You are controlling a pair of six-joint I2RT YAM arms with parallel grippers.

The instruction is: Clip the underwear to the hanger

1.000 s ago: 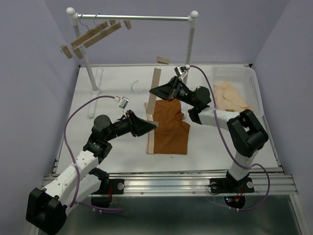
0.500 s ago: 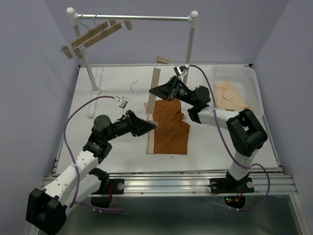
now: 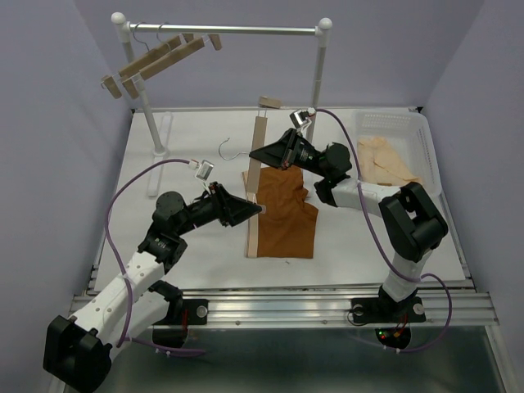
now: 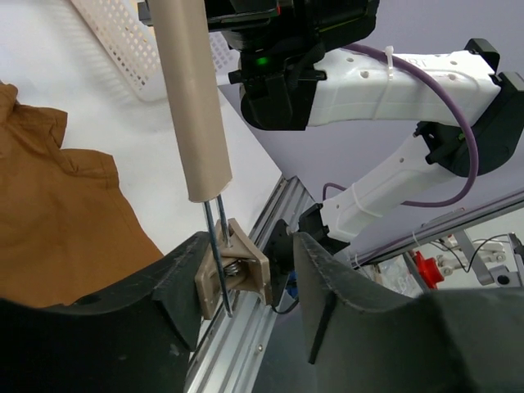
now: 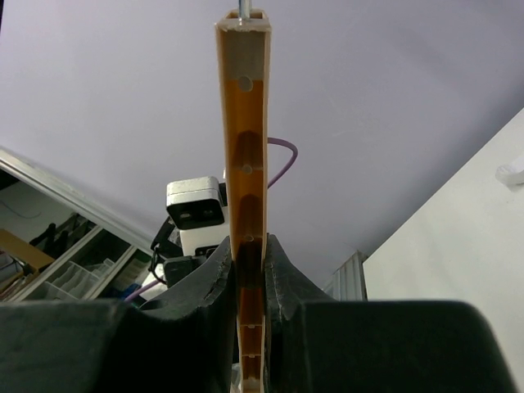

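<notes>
The hanger is a light-wood bar held above the table, with its wire hook on the left and one clip at the far end. My right gripper is shut on the bar, which is seen edge-on between its fingers in the right wrist view. The near clip hangs on wires below the bar end. My left gripper is open, and the clip sits between its fingers, against the left one. The rust-brown underwear lies flat on the table under the hanger, with its beige waistband on the left.
A white basket at the right back holds a cream garment. A clothes rack with other wooden hangers stands at the back left, its post base on the table. The basket also shows in the left wrist view.
The hanger and its hook have shifted slightly to the left. Both arms have stayed almost in place.
</notes>
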